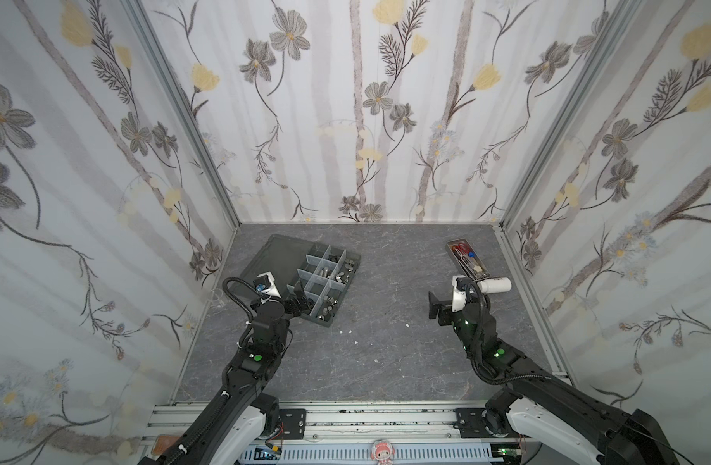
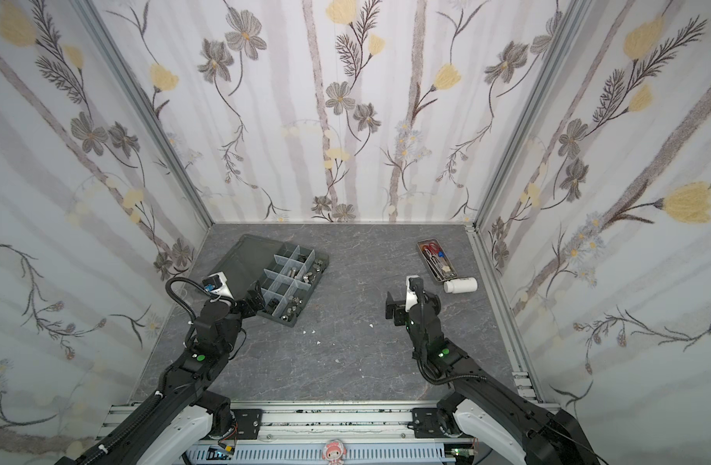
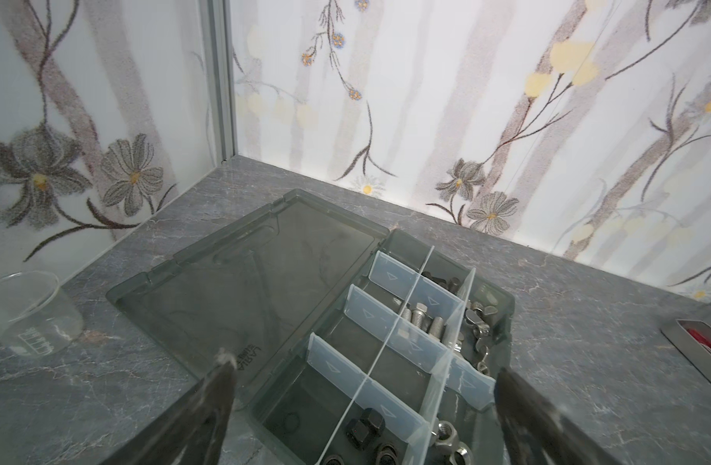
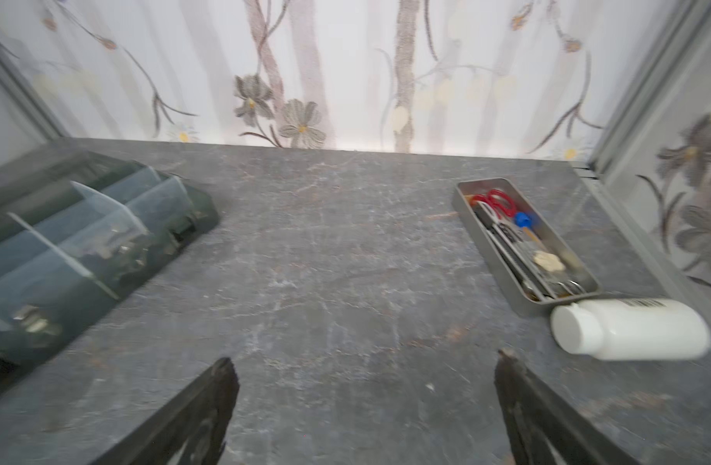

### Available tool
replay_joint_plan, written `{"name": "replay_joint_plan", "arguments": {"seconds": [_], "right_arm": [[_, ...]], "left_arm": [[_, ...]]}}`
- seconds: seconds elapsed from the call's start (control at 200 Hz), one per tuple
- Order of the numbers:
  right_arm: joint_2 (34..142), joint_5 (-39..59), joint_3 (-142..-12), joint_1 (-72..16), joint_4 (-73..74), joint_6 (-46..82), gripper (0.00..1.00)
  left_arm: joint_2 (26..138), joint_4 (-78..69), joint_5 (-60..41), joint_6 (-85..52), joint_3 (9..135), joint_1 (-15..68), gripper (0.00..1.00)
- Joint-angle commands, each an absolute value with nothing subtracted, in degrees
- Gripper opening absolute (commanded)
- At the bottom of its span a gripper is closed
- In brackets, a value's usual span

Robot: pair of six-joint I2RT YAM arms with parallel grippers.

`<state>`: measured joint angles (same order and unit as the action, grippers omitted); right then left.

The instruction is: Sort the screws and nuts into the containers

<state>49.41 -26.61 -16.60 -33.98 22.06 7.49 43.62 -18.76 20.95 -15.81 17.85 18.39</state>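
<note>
The smoky-grey organizer box [image 1: 314, 262] [image 2: 282, 263] lies open at the back left of the table, and its clear dividers [image 3: 402, 334] form the containers. Silver screws [image 3: 420, 322] lie in a middle compartment and black screws [image 3: 442, 280] in a far one. Black nuts [image 3: 366, 426], silver nuts [image 3: 446, 435] and wing nuts [image 3: 482, 322] fill other compartments. My left gripper [image 1: 299, 302] [image 2: 255, 300] [image 3: 364, 364] hangs open and empty over the box's near end. To the right, my right gripper [image 1: 436, 308] [image 2: 392, 308] [image 4: 366, 358] is open and empty above bare table.
The box's lid [image 1: 273, 257] lies flat toward the left wall. A metal tray [image 1: 452, 251] [image 4: 462, 201] with red-handled scissors sits back right, with a white bottle [image 1: 495, 285] [image 4: 636, 330] on its side beside it. A clear beaker [image 3: 27, 314] stands by the left wall. White specks [image 1: 350, 332] dot the table.
</note>
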Motion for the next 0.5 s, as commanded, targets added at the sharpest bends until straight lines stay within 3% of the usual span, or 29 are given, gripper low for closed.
{"name": "replay_joint_plan", "arguments": {"seconds": [0.0,0.235,0.495], "right_arm": [[46.87,-38.16,-9.55,-33.38,39.15,-0.49,1.00],[47.59,-43.02,-7.95,-27.97,39.88,-3.33,1.00],[54.55,-37.51,-4.25,-20.35,52.86,-4.04,1.00]], "left_arm": [[45.92,-39.66,26.31,-11.31,12.87,17.96,1.00],[58.58,-46.12,23.09,-8.34,12.85,13.52,1.00],[72.95,-54.05,19.01,-4.49,15.31,10.23,1.00]]}}
